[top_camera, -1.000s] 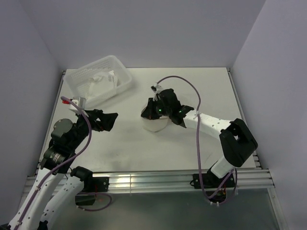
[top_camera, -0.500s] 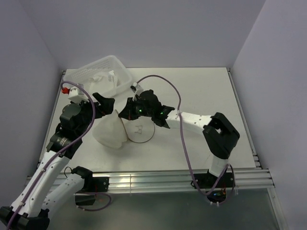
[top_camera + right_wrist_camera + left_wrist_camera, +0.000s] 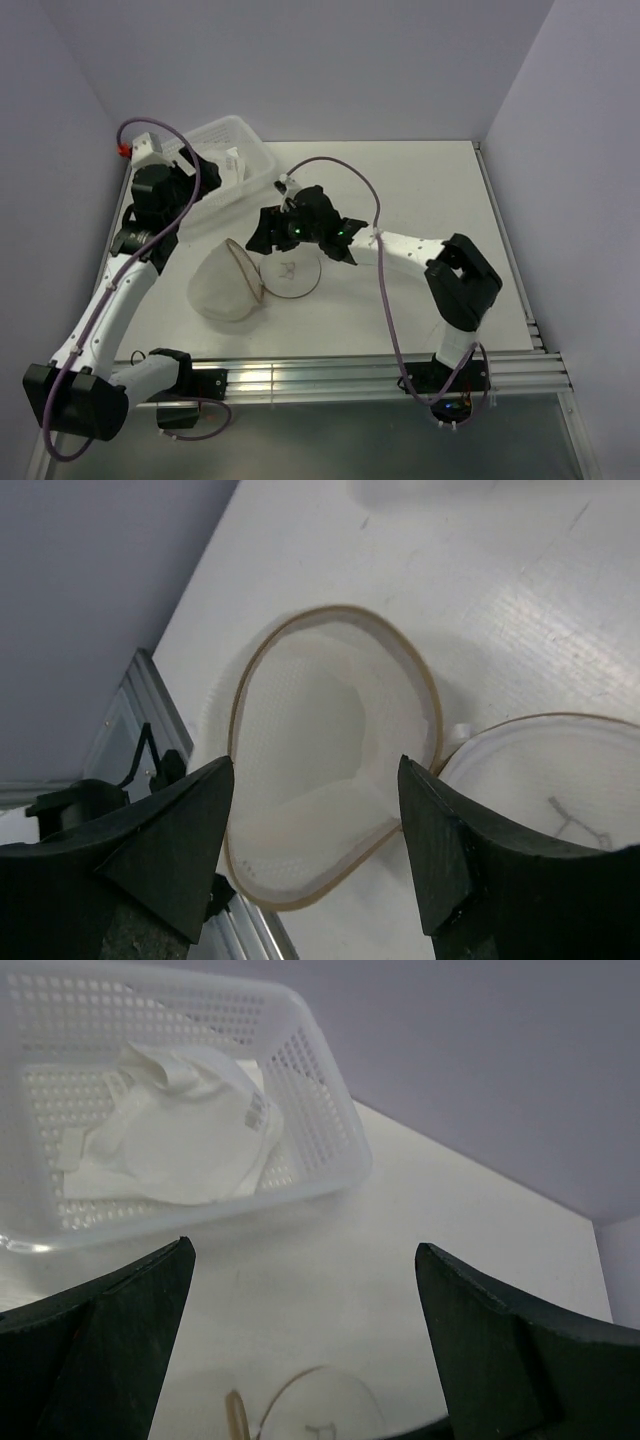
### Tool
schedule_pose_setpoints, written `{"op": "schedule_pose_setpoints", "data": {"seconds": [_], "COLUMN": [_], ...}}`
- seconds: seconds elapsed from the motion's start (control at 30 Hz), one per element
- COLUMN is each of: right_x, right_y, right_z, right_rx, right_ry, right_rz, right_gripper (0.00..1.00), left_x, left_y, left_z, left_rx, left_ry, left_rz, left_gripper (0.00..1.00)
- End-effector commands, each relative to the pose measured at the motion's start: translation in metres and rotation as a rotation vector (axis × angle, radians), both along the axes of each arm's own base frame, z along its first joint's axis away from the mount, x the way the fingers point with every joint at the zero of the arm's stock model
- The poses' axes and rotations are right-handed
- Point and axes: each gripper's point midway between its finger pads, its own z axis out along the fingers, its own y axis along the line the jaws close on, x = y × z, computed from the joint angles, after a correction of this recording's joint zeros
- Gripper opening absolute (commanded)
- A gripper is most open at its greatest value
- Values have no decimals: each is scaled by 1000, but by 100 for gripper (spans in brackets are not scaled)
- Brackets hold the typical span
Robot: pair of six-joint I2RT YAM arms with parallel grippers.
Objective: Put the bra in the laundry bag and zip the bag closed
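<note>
The bra (image 3: pixel 185 1135) lies crumpled in the white perforated basket (image 3: pixel 320 1130) at the back left, also seen as the bra (image 3: pixel 233 163) from above. My left gripper (image 3: pixel 305 1300) hovers open just in front of the basket, nothing between its fingers; from above the left gripper (image 3: pixel 203 170) is at the basket's near edge. The laundry bag (image 3: pixel 225 282) lies unzipped with its mouth gaping, and its round lid (image 3: pixel 292 275) with the black icon is flat on the table. My right gripper (image 3: pixel 317 762) is open above the laundry bag (image 3: pixel 320 740), holding nothing.
The basket (image 3: pixel 250 135) stands by the left wall in the back corner. The right arm's cable (image 3: pixel 350 180) loops over the table's middle. An aluminium rail (image 3: pixel 330 375) runs along the near edge. The lid (image 3: pixel 560 790) lies right of the bag's mouth.
The left arm swung from beside the bag up to the basket. The right gripper opened and let go of the bag, which now lies open with its lid flat.
</note>
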Motion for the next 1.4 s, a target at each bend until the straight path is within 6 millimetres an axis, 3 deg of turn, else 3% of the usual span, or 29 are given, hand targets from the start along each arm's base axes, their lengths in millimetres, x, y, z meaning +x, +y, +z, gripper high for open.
{"op": "schedule_pose_setpoints", "data": {"seconds": [0.0,0.03,0.17,0.2,0.23,0.27,0.3,0.33,0.37,0.43,0.5,0.53,0.6,0.63,0.67,0.7,0.87,0.9,1.07,1.2,1.3,1.33,1.37], "right_x": [3,3,3,7,13,25,25,28,31,28,18,12,14,12,20,18,-9,-8,-6,-16,-11,-7,-4], "right_y": [-23,-26,-33,-36,-36,-34,-34,-32,-26,-8,7,17,31,35,46,47,54,57,63,70,76,78,78], "right_z": [45,47,39,28,4,1,-13,-36,-37,-46,-49,-58,-55,-69,-61,-68,-81,-76,-89,-77,-74,-75,-76], "right_rx": [60,65,23,-16,-79,-111,-156,-202,-203,-192,-177,-179,-159,-160,-132,-151,-72,-38,-37,46,57,53,43], "right_ry": [-99,-99,-109,-100,-85,-96,-71,-48,-56,-62,-54,-63,-86,-71,-103,-84,-25,-46,-11,-17,-11,-10,-18], "right_rz": [-6,-9,38,24,17,-8,2,14,22,85,170,211,242,276,281,303,437,438,441,508,501,485,467], "right_gripper": [74,74,86,83,78,70,67,60,47,48,57,60,66,67,66,65,60,59,58,60,35,15,8], "left_x": [28,41,59,60,60,60,61,64,67,75,79,82,84,85,85,86,90,91,98,100,102,104,105], "left_y": [24,29,32,35,35,35,38,40,42,48,60,62,61,60,59,60,58,57,60,64,63,63,63], "left_z": [31,14,2,3,2,1,1,-1,-4,-12,-21,-25,-28,-30,-31,-30,-30,-31,-46,-52,-52,-54,-55], "left_rx": [-15,-7,-41,-51,-53,-50,-43,-25,-17,-12,-31,-35,-35,-35,-33,-32,-32,-35,-35,-38,-46,-46,-47], "left_ry": [-62,-16,-10,-16,-16,-13,-8,3,15,52,79,90,94,100,100,95,83,86,122,136,131,134,139], "left_rz": [49,60,7,10,6,1,8,7,6,6,-4,-8,-20,-28,-33,-33,-56,-58,-56,-46,-47,-48,-50], "left_gripper": [99,99,99,99,99,99,99,97,95,93,93,93,93,93,93,93,93,93,93,93,93,93,93]}}
